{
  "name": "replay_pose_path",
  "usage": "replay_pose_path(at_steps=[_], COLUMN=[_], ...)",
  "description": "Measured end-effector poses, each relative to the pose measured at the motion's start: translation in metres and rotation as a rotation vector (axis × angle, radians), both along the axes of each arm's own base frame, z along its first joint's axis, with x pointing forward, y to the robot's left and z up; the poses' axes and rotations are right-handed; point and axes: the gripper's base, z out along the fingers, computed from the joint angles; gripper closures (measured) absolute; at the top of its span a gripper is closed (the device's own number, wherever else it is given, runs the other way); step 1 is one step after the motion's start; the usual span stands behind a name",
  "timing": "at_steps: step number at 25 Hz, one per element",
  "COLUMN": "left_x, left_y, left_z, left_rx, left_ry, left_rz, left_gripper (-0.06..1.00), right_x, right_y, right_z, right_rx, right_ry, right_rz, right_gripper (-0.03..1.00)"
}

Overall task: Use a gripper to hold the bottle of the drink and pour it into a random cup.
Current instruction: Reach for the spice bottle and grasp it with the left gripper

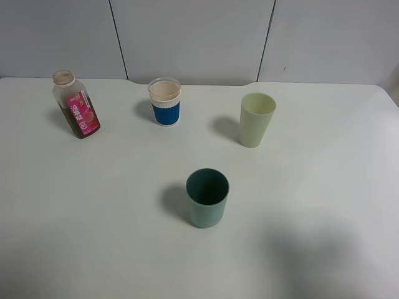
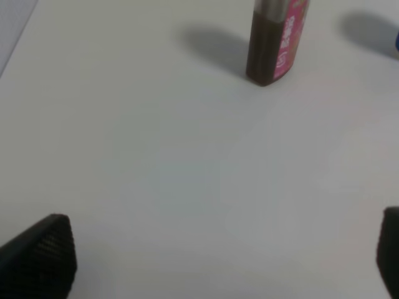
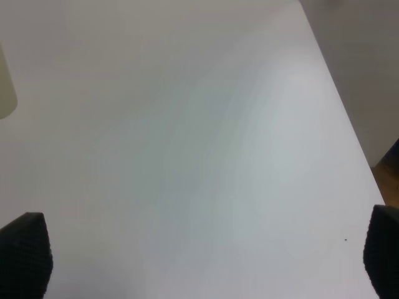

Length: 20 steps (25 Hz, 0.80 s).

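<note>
The clear bottle (image 1: 76, 106) with a pink label stands capless at the table's far left, with dark brown drink (image 1: 79, 126) in its lower part. The left wrist view shows its lower body (image 2: 274, 43) well ahead of my left gripper (image 2: 213, 255). That gripper is open and empty, its dark textured fingertips (image 2: 37, 255) wide apart above bare table. The dark teal cup (image 1: 207, 198) stands upright near the table's middle. My right gripper (image 3: 203, 252) is open and empty over bare table. Neither gripper shows in the exterior high view.
A white cup with a blue sleeve (image 1: 165, 101) stands at the back centre. A taller pale yellow-green cup (image 1: 256, 119) stands at the back right, its edge showing in the right wrist view (image 3: 5, 87). The table's right edge (image 3: 349, 131) runs near my right gripper.
</note>
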Motion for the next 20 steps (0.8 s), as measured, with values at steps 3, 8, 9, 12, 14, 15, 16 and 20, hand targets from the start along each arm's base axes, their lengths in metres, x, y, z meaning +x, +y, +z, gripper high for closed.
replay_pose_path(at_steps=[3,8,9,12,14,15,16,20], left_x=[0.0000,0.0000,0.0000,0.0000,0.0000,0.0000,0.0000,0.0001], left_y=[0.0000,0.0000,0.0000,0.0000,0.0000,0.0000,0.0000,0.0016], left_z=[0.0000,0.0000,0.0000,0.0000,0.0000,0.0000,0.0000,0.0003], left_rx=[0.000,0.000,0.000,0.000,-0.001,-0.003,-0.007,-0.017], left_ry=[0.000,0.000,0.000,0.000,0.000,0.000,0.000,-0.006], left_rz=[0.000,0.000,0.000,0.000,0.000,0.002,0.003,0.028], left_gripper=[0.01,0.01,0.01,0.01,-0.02,-0.03,-0.04,-0.04], right_x=[0.0000,0.0000,0.0000,0.0000,0.0000,0.0000,0.0000,0.0000], right_y=[0.0000,0.0000,0.0000,0.0000,0.0000,0.0000,0.0000,0.0000], right_z=[0.0000,0.0000,0.0000,0.0000,0.0000,0.0000,0.0000,0.0000], right_rx=[0.000,0.000,0.000,0.000,0.000,0.000,0.000,0.000], right_ry=[0.000,0.000,0.000,0.000,0.000,0.000,0.000,0.000], right_rz=[0.000,0.000,0.000,0.000,0.000,0.000,0.000,0.000], right_gripper=[-0.03,-0.03,-0.03,-0.03,-0.03,-0.03,-0.03,-0.03])
